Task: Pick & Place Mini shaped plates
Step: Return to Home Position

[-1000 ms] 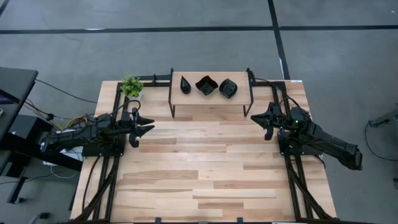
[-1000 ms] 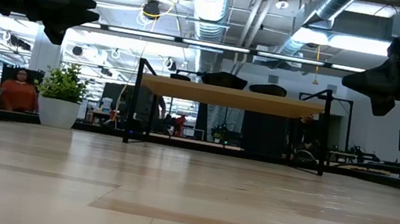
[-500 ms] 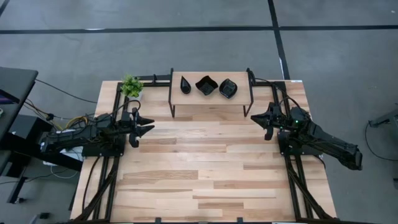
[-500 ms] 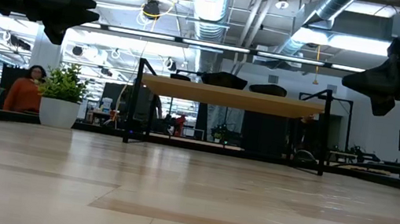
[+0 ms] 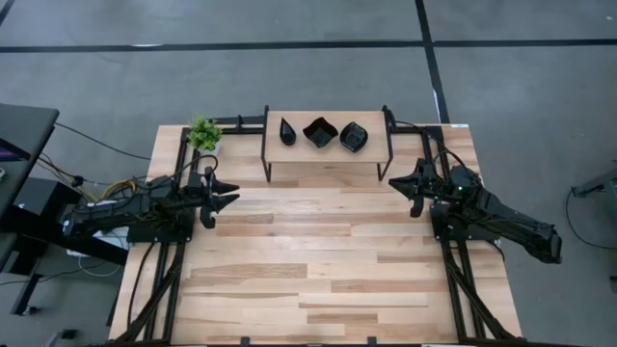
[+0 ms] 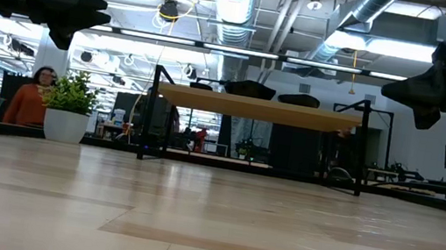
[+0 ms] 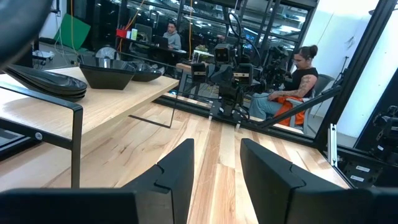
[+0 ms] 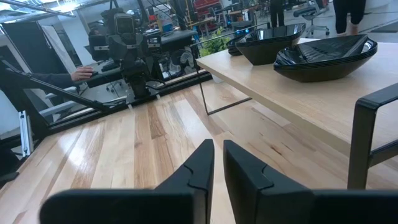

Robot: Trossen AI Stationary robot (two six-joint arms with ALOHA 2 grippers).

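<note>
Three mini shaped plates, glossy black, lie in a row on a small wooden shelf [image 5: 328, 154] at the table's far middle: a slim teardrop [image 5: 287, 129], a wavy-edged square [image 5: 320, 132] and a pointed oval [image 5: 354, 137]. Each rests on its underside on the shelf top. My left gripper [image 5: 231, 196] hovers at the table's left, near-left of the shelf. It points level toward the right and is open, with nothing between its fingers [image 7: 177, 168]. My right gripper [image 5: 397, 183] hovers at the right, beside the shelf's right legs. It is shut and holds nothing [image 8: 218, 146].
A small green plant in a white pot [image 5: 203, 133] stands at the far left, beside the shelf. The shelf stands on black metal legs [image 6: 150, 114] with open room beneath it. The wooden tabletop [image 5: 318, 260] stretches toward the near edge. People sit in the room beyond [image 7: 298, 68].
Both arms have kept still. A person in the room behind the plant has shifted a little toward it.
</note>
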